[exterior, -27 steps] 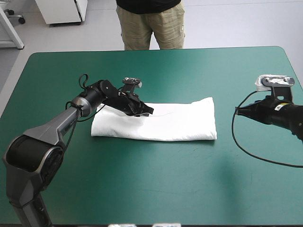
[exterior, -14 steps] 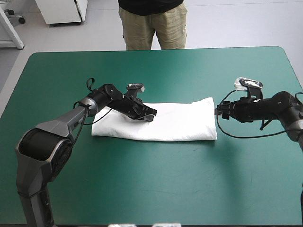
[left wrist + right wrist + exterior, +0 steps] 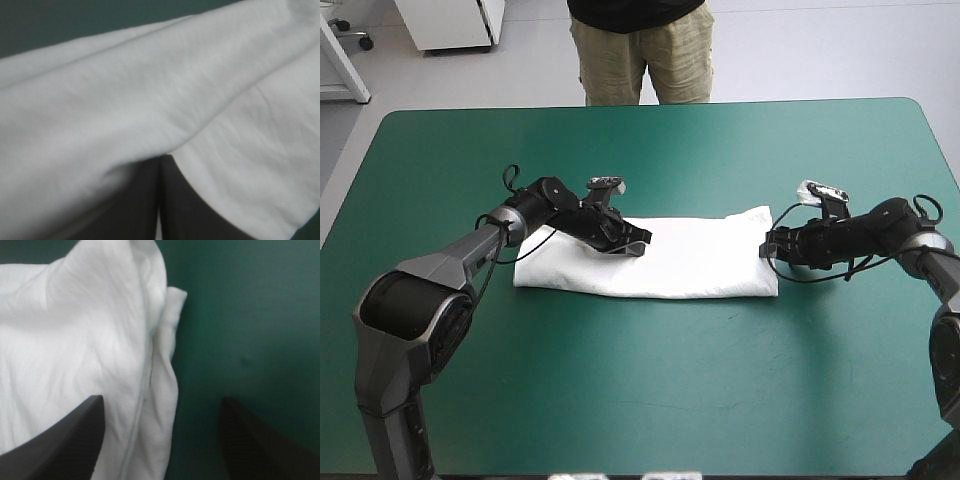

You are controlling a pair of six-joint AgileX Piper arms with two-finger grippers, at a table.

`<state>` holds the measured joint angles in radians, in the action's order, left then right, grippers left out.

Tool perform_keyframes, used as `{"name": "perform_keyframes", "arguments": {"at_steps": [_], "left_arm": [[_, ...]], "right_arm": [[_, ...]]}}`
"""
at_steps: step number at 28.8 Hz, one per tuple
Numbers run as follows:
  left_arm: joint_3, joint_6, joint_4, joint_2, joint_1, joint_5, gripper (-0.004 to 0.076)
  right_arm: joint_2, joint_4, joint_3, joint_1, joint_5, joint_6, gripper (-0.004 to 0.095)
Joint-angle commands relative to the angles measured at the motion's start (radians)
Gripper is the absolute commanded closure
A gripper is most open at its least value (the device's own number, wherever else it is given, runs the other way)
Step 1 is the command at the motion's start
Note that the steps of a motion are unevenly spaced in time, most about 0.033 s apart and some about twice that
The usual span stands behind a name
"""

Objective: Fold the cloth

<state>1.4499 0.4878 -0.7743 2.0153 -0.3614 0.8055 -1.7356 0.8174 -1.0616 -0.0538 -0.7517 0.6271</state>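
Note:
The white T-shirt (image 3: 690, 258) lies folded into a long flat band across the middle of the table. My left gripper (image 3: 636, 243) rests on the band, near its middle. In the left wrist view this gripper (image 3: 160, 159) is shut, its tips against a fold of the T-shirt (image 3: 125, 100). My right gripper (image 3: 767, 246) hangs low at the band's right end. In the right wrist view it (image 3: 161, 400) stands open, one finger (image 3: 75, 435) over the T-shirt (image 3: 75, 330), the other (image 3: 255, 435) over bare cover. The shirt's edge lies between them.
The teal-green cover (image 3: 650, 400) runs broad and bare from the shirt to the near edge, and likewise toward the far edge (image 3: 650, 103). The right arm reaches in low from the table's right side.
My right arm has swung in from the table's right side to the shirt's right end, and its fingers have opened. My left gripper slid slightly rightward along the shirt at first, then stayed.

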Motion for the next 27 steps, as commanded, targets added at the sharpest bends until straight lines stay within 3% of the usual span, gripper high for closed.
{"name": "perform_keyframes", "arguments": {"at_steps": [1, 4, 11, 15, 27], "left_arm": [[0.013, 0.0, -0.001, -0.024, -0.008, -0.002, 0.0733], [0.013, 0.0, -0.001, -0.024, -0.008, -0.006, 0.0733], [0.013, 0.0, -0.001, -0.024, -0.008, -0.008, 0.0733], [0.013, 0.0, -0.001, -0.024, -0.008, -0.008, 0.0733], [0.013, 0.0, -0.001, -0.024, -0.008, -0.025, 0.0733]], "right_arm": [[-0.01, 0.047, -0.02, -0.004, -0.051, 0.051, 0.0443], [-0.034, 0.049, -0.02, -0.004, -0.068, 0.059, 0.06], [-0.057, 0.053, -0.02, 0.007, -0.082, 0.089, 0.0735], [-0.059, 0.096, -0.02, 0.007, -0.082, 0.133, 0.0908], [0.111, 0.167, -0.026, 0.007, -0.058, 0.178, 0.0923]]}}
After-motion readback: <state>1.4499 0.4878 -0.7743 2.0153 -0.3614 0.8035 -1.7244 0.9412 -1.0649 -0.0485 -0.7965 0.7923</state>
